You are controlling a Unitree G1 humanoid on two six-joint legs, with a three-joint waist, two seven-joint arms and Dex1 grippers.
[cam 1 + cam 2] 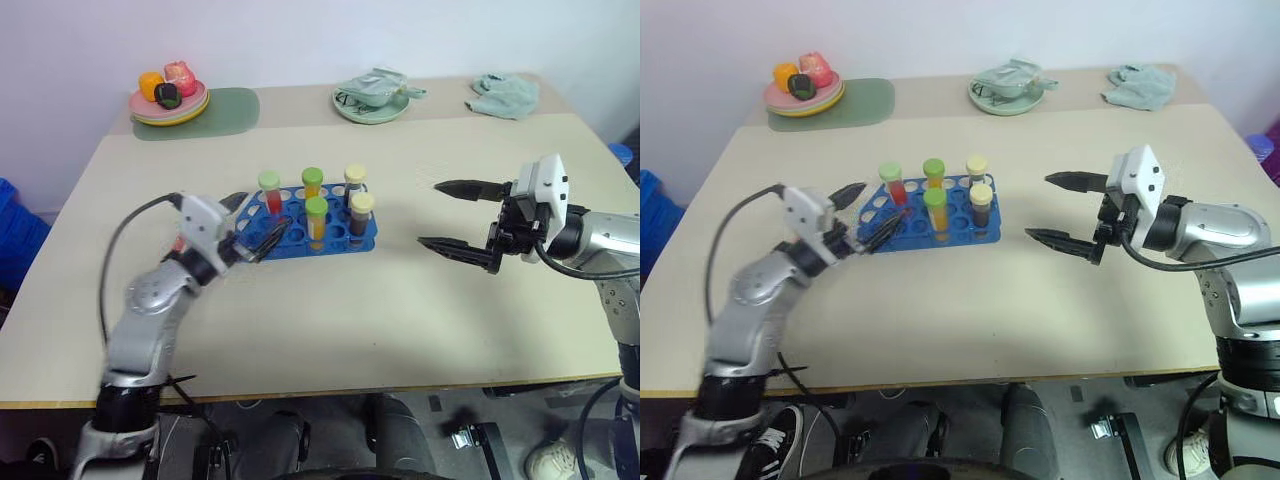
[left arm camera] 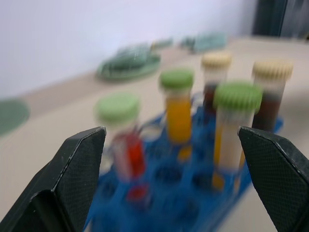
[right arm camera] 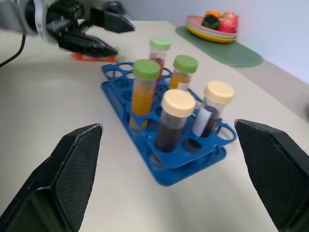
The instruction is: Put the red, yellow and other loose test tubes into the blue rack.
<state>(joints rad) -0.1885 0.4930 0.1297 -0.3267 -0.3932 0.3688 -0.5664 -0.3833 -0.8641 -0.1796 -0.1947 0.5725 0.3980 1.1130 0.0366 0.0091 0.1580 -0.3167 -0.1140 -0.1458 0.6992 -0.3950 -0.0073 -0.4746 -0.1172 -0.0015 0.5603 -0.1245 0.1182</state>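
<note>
Five capped tubes, one red (image 1: pixel 272 194), two yellow and two dark, are seen upright in the blue rack (image 1: pixel 366 238) mid-worktop (image 1: pixel 330 330). Left gripper (image 1: pixel 255 228) and right gripper (image 1: pixel 457 217) flank it, jaws spread, empty.

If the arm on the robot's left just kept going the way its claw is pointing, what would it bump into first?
Most likely the blue rack and the tube with red liquid at its near corner. The open left gripper points straight at them, though how much gap is left is hard to judge.
</note>
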